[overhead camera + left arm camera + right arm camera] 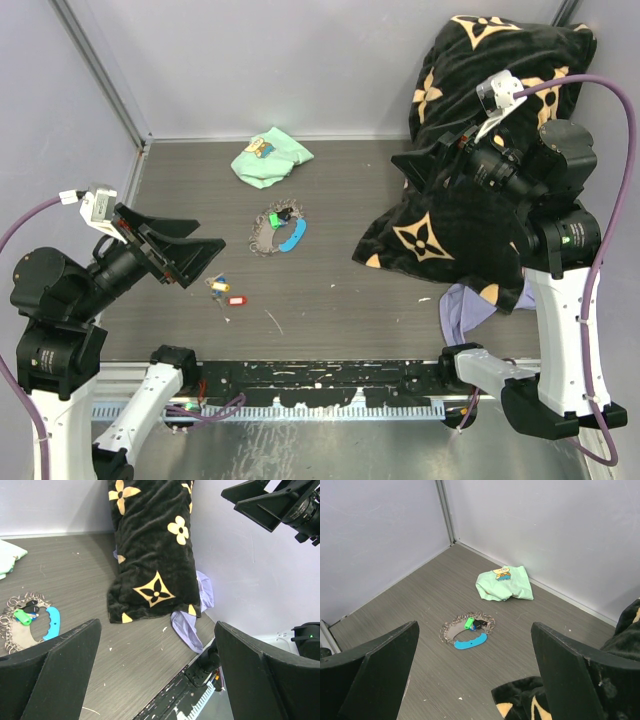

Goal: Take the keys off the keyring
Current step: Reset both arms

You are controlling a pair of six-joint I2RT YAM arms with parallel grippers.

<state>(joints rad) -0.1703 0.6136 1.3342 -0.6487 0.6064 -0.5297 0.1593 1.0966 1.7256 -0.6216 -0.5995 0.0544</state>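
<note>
Table (350, 300): dark grey on my feed, with a fine wood-grain streak and a few white flecks.
Walls (300, 60): plain pale grey, faintly lilac.
Blanket (470, 210): black, and I see tan four-petal flowers and pointed stars scattered over it.
Cloth (270, 160): mint green. I make out a small yellow-and-blue print on it.
Second cloth (465, 305): plain pale lilac.
Keyring (264, 238): silvery grey chain, and its fob (292, 237) is sky blue.
Keys (222, 290): I see red, blue and yellow tags on the loose ones. On the chain there is a green tag (274, 215) and a black one.
Left gripper (205, 250), right gripper (418, 165): both black.
Cables (600, 130): purple.
</note>
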